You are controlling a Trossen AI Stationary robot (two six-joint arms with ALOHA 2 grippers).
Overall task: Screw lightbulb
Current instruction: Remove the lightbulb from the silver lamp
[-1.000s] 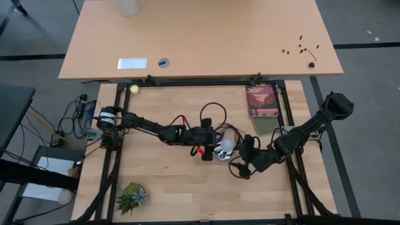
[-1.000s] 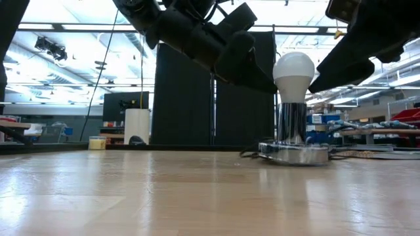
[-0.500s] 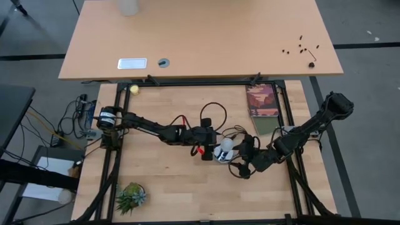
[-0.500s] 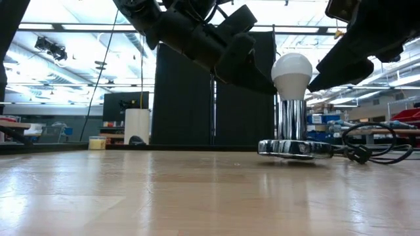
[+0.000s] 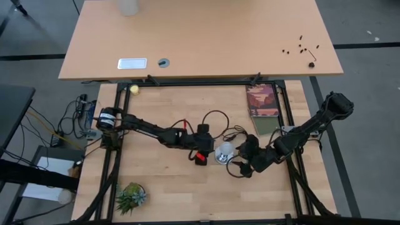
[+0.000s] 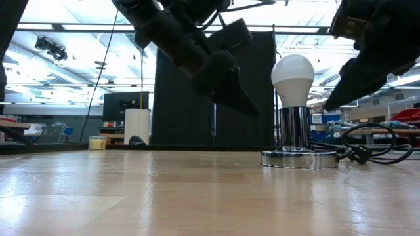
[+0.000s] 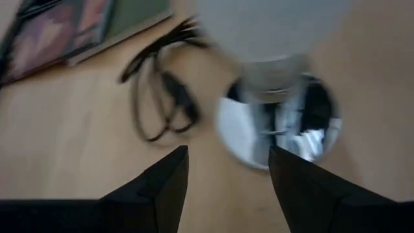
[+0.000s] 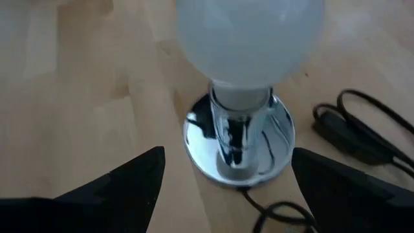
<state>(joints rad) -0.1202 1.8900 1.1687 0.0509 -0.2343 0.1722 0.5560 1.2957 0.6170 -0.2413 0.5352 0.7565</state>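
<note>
The white lightbulb (image 6: 293,71) stands upright in a chrome socket stand (image 6: 298,157) with a round base and a black cord (image 6: 367,147), at the table's middle. It also shows in the high view (image 5: 224,150). My left gripper (image 5: 208,155) is open just left of the bulb. In the left wrist view (image 7: 226,158) its fingers are apart, short of the base (image 7: 278,123). My right gripper (image 5: 244,155) is open just right of the bulb. In the right wrist view (image 8: 226,158) its fingers spread wide in front of the bulb (image 8: 249,39).
The cord loops (image 5: 215,119) lie on the table beyond the lamp. A book (image 5: 262,100) and a dark flat thing (image 5: 265,124) lie at the far right. A small plant (image 5: 130,197) stands at the near left, and a yellow tub stands at the far left.
Both grippers have drawn back from the bulb, the left toward the table's left and near edge, the right toward the right. The lamp has shifted a little and its base now stands flat on the table. The cord has moved with it.
</note>
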